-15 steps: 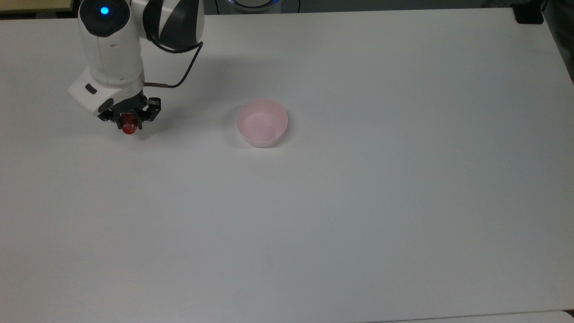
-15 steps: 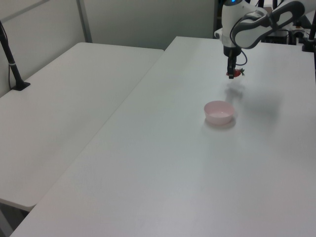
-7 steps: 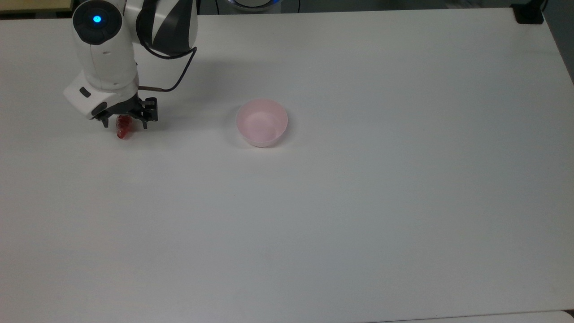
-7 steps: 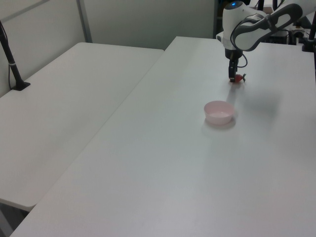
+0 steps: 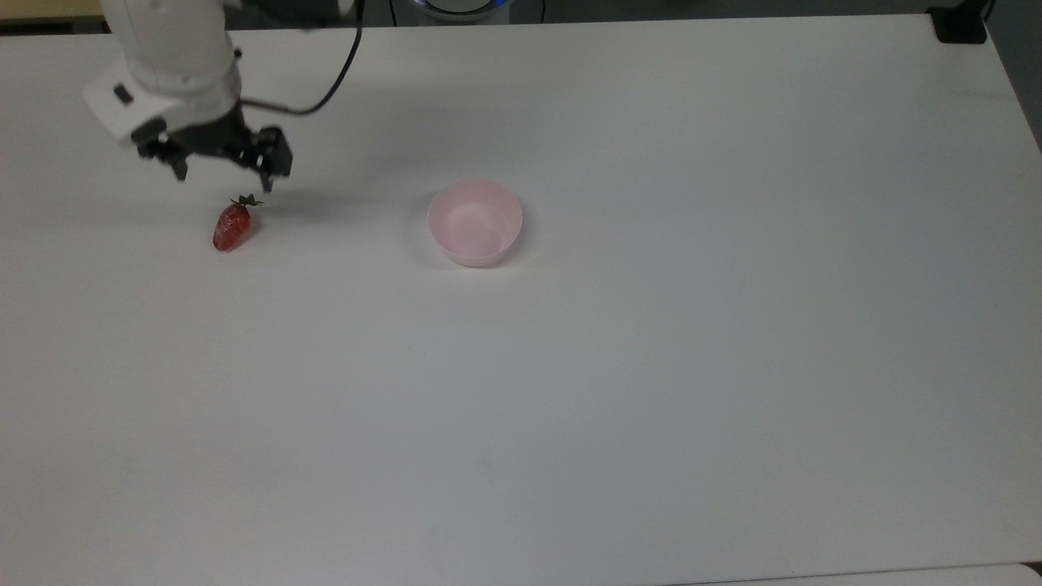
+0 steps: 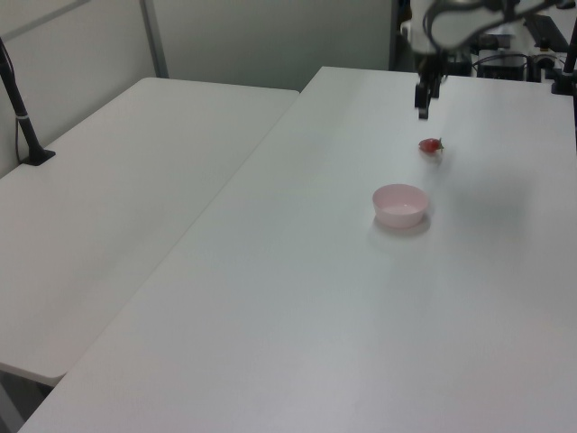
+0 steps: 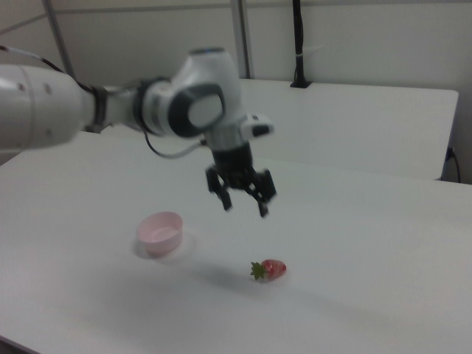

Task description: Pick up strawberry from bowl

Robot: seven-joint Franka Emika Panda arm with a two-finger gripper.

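Lying free on the desk: strawberry out of the bowl

Lying on its side on the white desk (image 5: pixel 619 391), the strawberry (image 5: pixel 232 225) rests clear of everything, its green leafy stem pointing toward the top view's upper right; in the right view it (image 7: pixel 270 269) shows its stem toward the right view's left; in the left view it (image 6: pixel 431 144) sits beyond the bowl. The bowl (image 5: pixel 475 222) stands upright and holds nothing, well apart from the fruit toward the top view's right; the right view has the pale pink bowl (image 7: pixel 160 231) toward its left, and the left view has it (image 6: pixel 400 205) nearer the camera than the fruit.

Above the strawberry hangs the gripper (image 5: pixel 221 173), off the desk; its fingers (image 7: pixel 263 209) are spread wide and grip nothing; in the right view the gripper (image 7: pixel 245 207) hangs clearly above the fruit with air between them; the left view places the gripper (image 6: pixel 422 110) over the desk's far part. A black cable (image 5: pixel 338 77) loops from the white arm (image 7: pixel 81 110).
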